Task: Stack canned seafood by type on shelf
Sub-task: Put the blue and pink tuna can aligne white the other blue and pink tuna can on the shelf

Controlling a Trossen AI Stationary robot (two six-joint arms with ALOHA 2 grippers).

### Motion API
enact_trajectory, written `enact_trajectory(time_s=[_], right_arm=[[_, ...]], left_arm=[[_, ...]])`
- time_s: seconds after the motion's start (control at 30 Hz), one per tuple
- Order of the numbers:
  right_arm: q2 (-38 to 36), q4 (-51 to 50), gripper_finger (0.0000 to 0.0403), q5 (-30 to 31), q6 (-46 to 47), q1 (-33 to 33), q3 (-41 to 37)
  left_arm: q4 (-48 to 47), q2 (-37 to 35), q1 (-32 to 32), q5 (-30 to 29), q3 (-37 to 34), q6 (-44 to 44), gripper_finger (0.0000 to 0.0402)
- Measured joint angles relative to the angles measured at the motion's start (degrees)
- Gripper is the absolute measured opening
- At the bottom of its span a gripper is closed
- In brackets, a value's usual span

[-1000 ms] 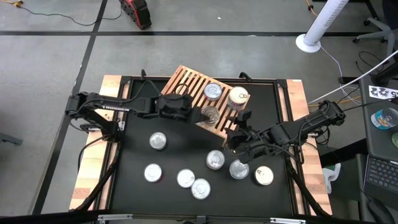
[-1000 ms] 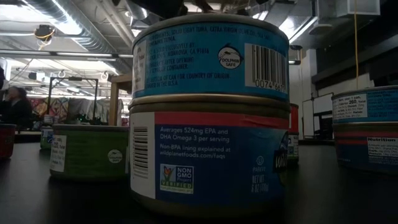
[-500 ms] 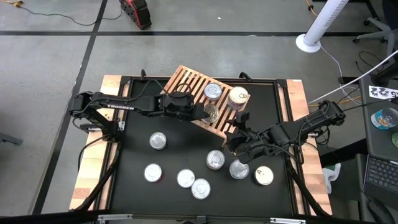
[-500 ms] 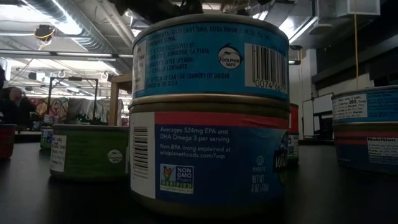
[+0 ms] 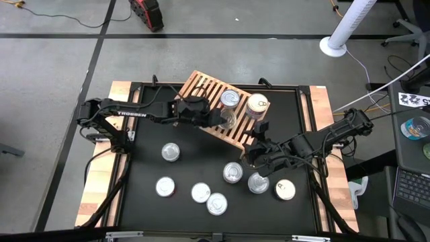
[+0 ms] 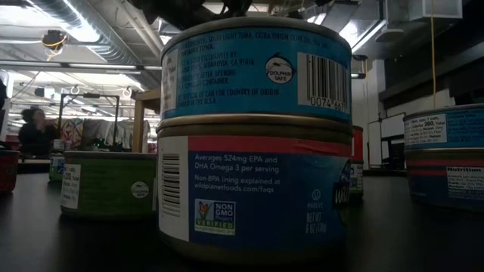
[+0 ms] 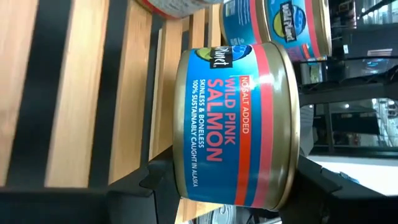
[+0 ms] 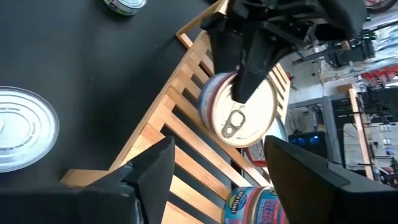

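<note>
Down at the front of the desk (image 5: 134, 168) there's a loose bunch of tins (image 5: 199, 192) lying lid-up, and from the low camera I get a two-high stack (image 6: 255, 136) right in my face, blue tuna on top of a blue-and-red one. Further back my right gripper (image 5: 259, 142) hangs just off the near edge of the shelf (image 5: 201, 87), fingers (image 8: 152, 171) apart and holding nothing, basically parked and watching.

The action is on the shelf itself. My left gripper (image 5: 225, 119) is reached out low across the slats with the salmon can (image 7: 236, 121) clamped between its fingers, taken by the lid and base. In the right wrist view that can (image 8: 239, 112) shows lid-up, on or just above the wood, can't tell which, with more cans (image 5: 230, 98) standing just beyond it toward the far edge, one of them a blue-labelled one (image 5: 257, 103).

Handling-wise I'd guess these are rigid, dense little pucks: won't crush, but the glossy label and smooth metal could slip if I squeeze off-centre. Grabbing across the widest part of the side wall, below the rim, seems the safest bet. Flat lids should stack fine as long as I set it down level, since the slat gaps could tip a rim that lands crooked
</note>
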Motion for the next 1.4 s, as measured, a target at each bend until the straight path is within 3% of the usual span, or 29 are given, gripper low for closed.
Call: enact_trajectory(time_s=[0.3,0.8,1.07,1.2,1.4], right_arm=[[0.0,0.0,0.0246,-1.2,0.0,0.0,0.0],[0.0,-0.3,0.0246,-1.3,0.0,0.0,0.0],[0.0,-0.5,0.0246,-1.6,-1.6,0.0,0.0],[0.0,-0.5,0.0246,-1.6,-1.6,0.0,0.0],[0.0,-0.9,0.0246,-1.6,-1.6,0.0,0.0]], left_arm=[[0.0,0.0,0.1,-0.1,0.0,8.8,0.02],[0.0,0.0,0.5,-1.8,0.0,10.2,0.0202],[0.0,0.0,0.6,-1.3,0.0,7.1,0.0261],[0.0,-0.1,1.9,4.2,0.0,7.0,0.028],[-0.9,-0.2,5.3,15.6,0.0,4.9,0.0277]])
